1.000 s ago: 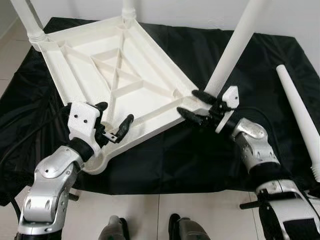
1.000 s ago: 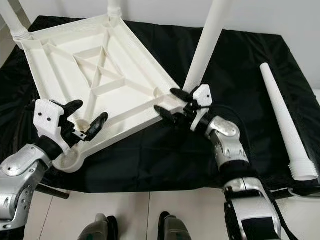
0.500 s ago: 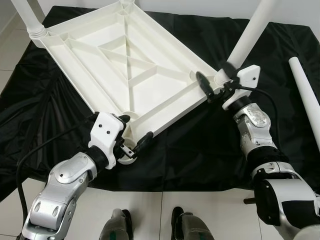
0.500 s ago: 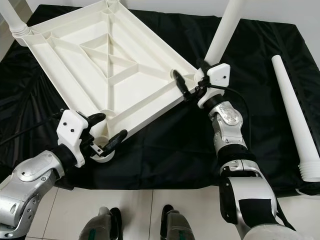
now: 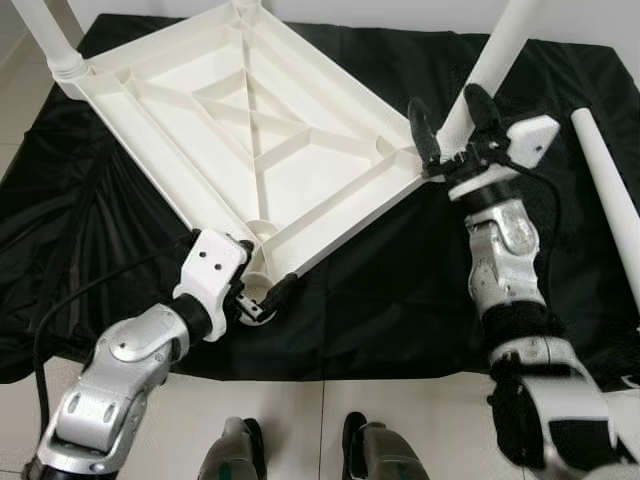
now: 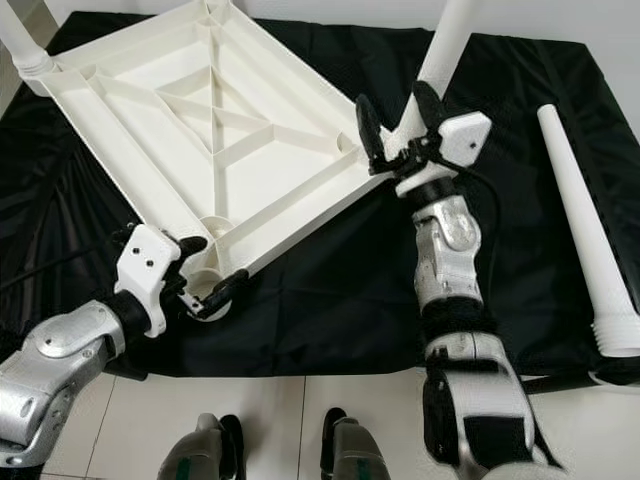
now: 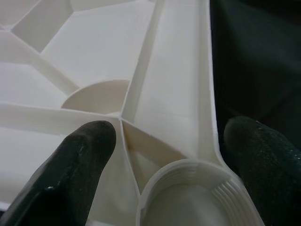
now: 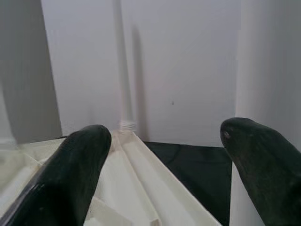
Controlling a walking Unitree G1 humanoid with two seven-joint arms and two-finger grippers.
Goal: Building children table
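Note:
The white table top (image 5: 160, 150) lies upside down on a black cloth (image 5: 380, 300). Upright white legs stand at its far-left corner (image 5: 45, 35), its far corner and its right corner (image 5: 490, 60). The near corner has an empty round threaded socket (image 7: 193, 197). My left gripper (image 6: 208, 268) is open there, with its black fingers (image 7: 80, 160) on either side of the socket and the rim. My right gripper (image 5: 448, 113) points upward at the right corner, open. The base of that leg (image 8: 265, 70) stands just behind one of its fingers (image 8: 256, 155).
A loose white leg (image 6: 585, 230) lies on the cloth at the far right, wide threaded end toward me. The cloth's front edge gives way to pale floor tiles, where my feet (image 5: 230, 460) stand. A white wall rises behind the table top.
The table top has turned and its near corner has shifted right with my left gripper. My right gripper has swung up from the corner's edge to stand beside the leg's base.

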